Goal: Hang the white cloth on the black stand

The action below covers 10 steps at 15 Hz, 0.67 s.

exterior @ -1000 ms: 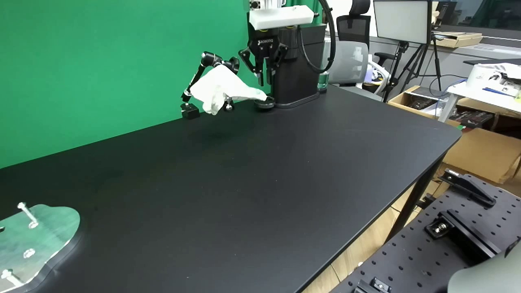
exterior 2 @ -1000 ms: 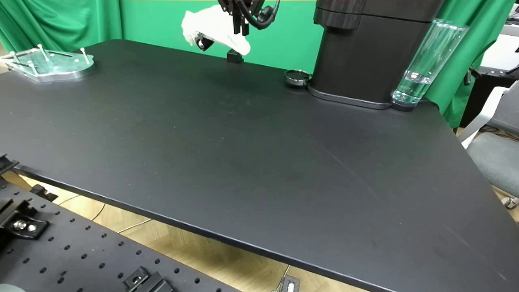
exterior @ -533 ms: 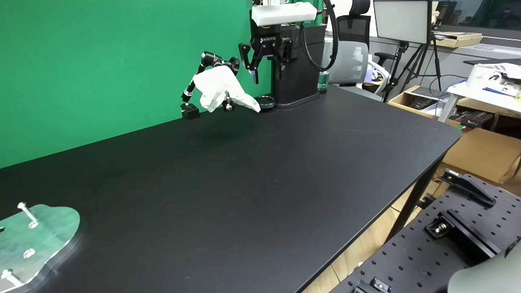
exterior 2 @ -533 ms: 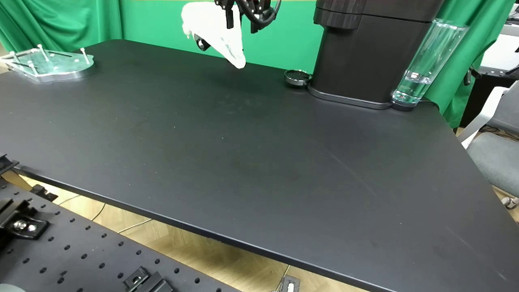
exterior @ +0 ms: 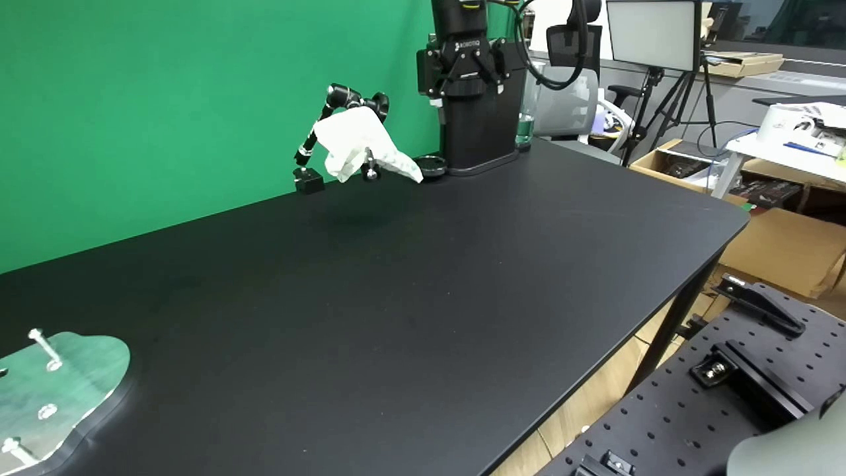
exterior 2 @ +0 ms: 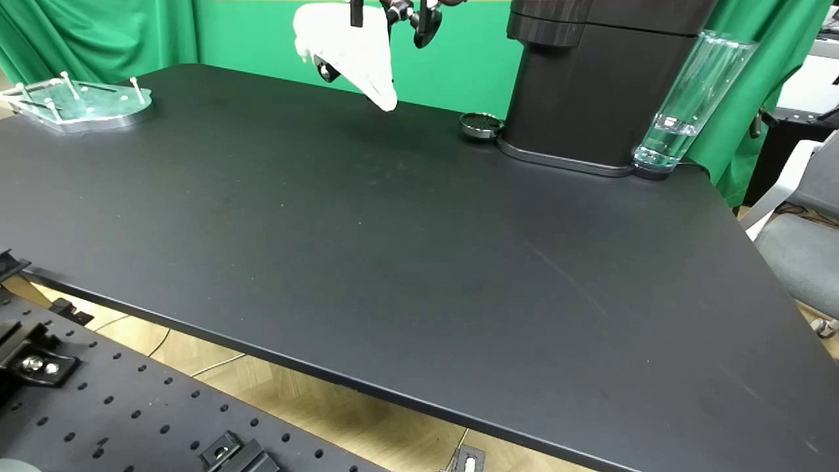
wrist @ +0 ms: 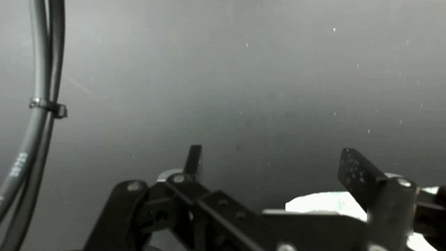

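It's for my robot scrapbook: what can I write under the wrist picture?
An open pincer above a dark table, with white cloth peeking in at lower right.

Green backdrop (exterior: 198, 99) behind the end effector (exterior: 468, 96) in both exterior views

Below the end effector spreads the black tabletop (exterior: 410, 297), a grey sheen on it in the wrist view, with a pale wood-toned floor (exterior: 575, 403) lower still past its edge. In an exterior view, a green curtain (exterior 2: 98, 39) hangs in folds well left of the end effector. To the end effector's right in an exterior view, a grey chair (exterior: 568, 109) stands just beside the tabletop; farther right come a pale panel (exterior: 651, 33) above a black tripod (exterior: 708, 99), a grey wall (exterior: 733, 99) topped by dark glass (exterior: 793, 23), and a white table (exterior: 760, 151) near cardboard boxes (exterior: 786, 244).
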Each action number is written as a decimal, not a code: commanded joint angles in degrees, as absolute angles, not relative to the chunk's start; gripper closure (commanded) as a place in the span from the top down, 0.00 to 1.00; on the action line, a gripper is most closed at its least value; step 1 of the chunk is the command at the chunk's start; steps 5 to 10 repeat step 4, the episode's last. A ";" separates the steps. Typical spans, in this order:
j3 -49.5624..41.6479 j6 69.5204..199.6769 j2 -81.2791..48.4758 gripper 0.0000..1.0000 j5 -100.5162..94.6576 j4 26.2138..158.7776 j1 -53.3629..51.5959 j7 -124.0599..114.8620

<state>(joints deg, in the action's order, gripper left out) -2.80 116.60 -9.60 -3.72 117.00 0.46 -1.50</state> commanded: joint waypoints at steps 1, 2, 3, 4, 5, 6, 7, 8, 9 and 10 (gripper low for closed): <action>-3.34 109.03 -4.50 1.00 -7.01 118.86 2.24 5.88; -3.36 107.84 -3.49 1.00 -7.87 119.17 2.61 8.37; -3.39 107.02 -2.66 1.00 -8.50 119.60 2.97 11.18; -3.46 106.26 -2.13 1.00 -8.95 119.95 3.24 13.33; -3.46 106.26 -2.13 1.00 -8.95 119.95 3.24 13.33; -3.46 106.26 -2.13 1.00 -8.95 119.95 3.24 13.33; -3.46 106.26 -2.13 1.00 -8.95 119.95 3.24 13.33; -3.46 106.26 -2.13 1.00 -8.95 119.95 3.24 13.33; -3.46 106.26 -2.13 1.00 -8.95 119.95 3.24 13.33; -3.46 106.26 -2.13 1.00 -8.95 119.95 3.24 13.33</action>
